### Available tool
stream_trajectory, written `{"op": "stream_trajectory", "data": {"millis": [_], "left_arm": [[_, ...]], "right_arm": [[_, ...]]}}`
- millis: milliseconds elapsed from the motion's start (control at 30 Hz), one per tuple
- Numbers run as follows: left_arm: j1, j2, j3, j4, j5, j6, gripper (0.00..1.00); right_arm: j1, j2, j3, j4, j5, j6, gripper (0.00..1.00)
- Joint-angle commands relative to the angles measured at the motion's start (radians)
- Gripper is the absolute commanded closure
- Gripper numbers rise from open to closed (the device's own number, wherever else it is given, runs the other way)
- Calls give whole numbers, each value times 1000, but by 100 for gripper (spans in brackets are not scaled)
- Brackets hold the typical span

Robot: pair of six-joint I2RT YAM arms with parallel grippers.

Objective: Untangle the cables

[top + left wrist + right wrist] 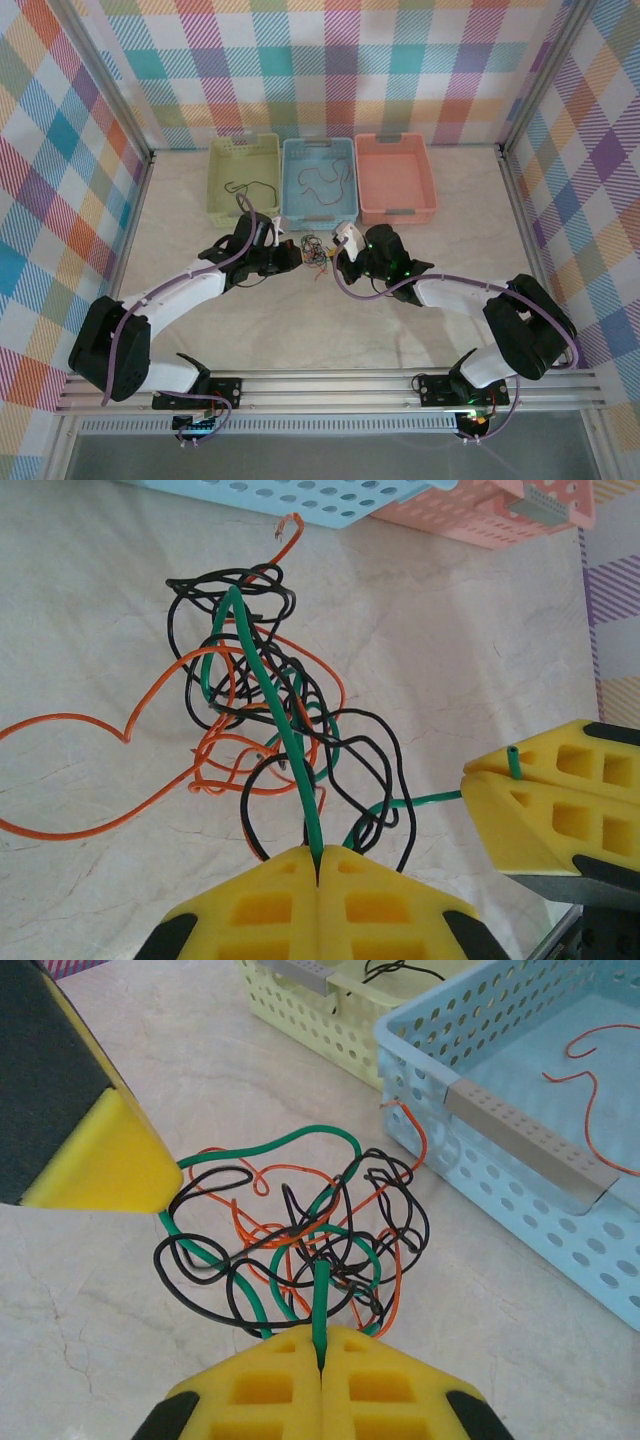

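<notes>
Three baskets in a row: one yellow-green (245, 160), one blue (318, 143), one pink (395, 180). Two hands in play, the left hand (318, 870) and the right hand (322, 1352). One knot of cables (300, 1240), three colours in there: black, orange, green. The number of strands is impossible to call.

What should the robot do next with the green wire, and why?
The left end effector and right end effector are each shut on the green cable, which threads through the tangle of black and orange cables, so probably draw them slowly apart.
</notes>
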Motion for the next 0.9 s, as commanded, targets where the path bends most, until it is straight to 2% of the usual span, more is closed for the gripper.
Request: {"op": "stream_trajectory", "data": {"millis": [0,300,467,633,733,867], "left_arm": [[7,-33,-20,-72,-71,27,100],[7,-51,-21,-82,-84,35,100],[7,-55,-26,-79,-88,35,91],[7,-30,-16,-82,-77,37,85],[7,-14,-12,-83,-69,36,71],[7,-17,-14,-76,-63,35,69]], "right_arm": [[-17,-21,-9,-17,90,6,100],[-22,-15,-1,-39,114,40,100],[-25,-15,0,-42,113,46,100],[-25,-2,8,-39,23,34,100],[-25,36,43,-82,-77,23,100],[-24,57,59,-89,-171,23,100]]}}
